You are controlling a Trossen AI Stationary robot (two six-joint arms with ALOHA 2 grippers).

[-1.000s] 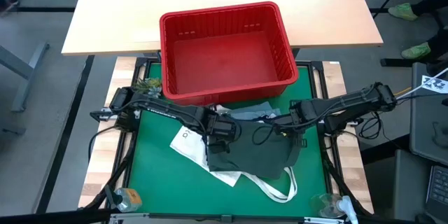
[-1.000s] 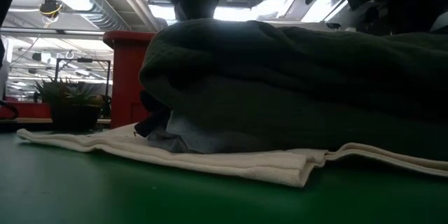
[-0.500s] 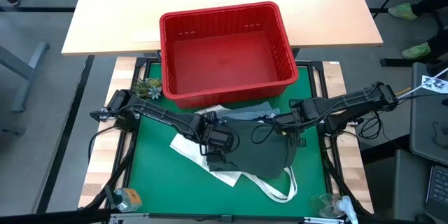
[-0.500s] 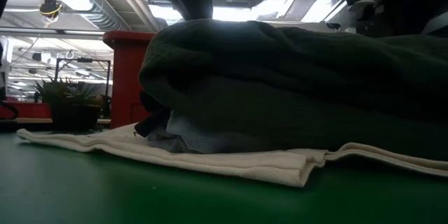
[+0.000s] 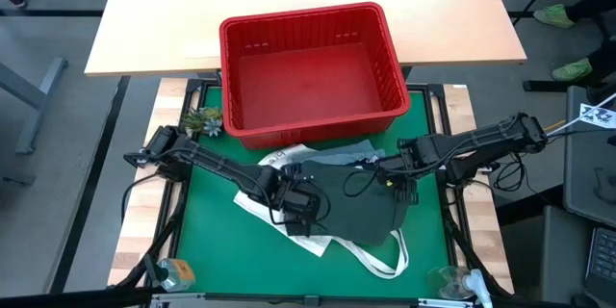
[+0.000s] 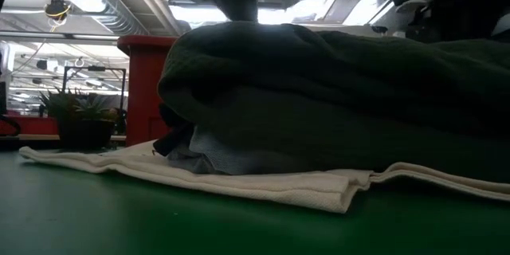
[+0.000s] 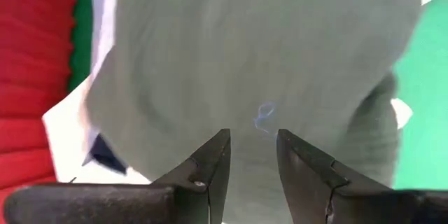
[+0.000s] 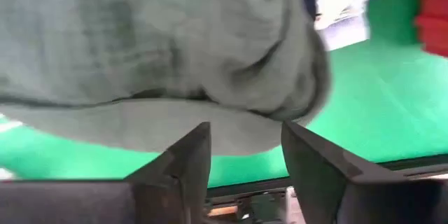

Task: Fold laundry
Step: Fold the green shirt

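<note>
Your left gripper (image 5: 297, 214) has slid from the pile's far edge to its near-left corner in the last second; fingers apart, nothing pinched. Right gripper (image 5: 397, 189) just let go at the right edge, jaws parted and empty. My read: fold laid, you're repositioning for the next crease. Dark olive garment (image 5: 358, 210) is soft, waffle-textured and bulky, lying on the green mat (image 5: 207, 236) atop light blue fabric (image 6: 227, 155) and the flat cream tote bag (image 6: 239, 182), just in front of the rigid slotted red basket (image 5: 310, 67)
</note>
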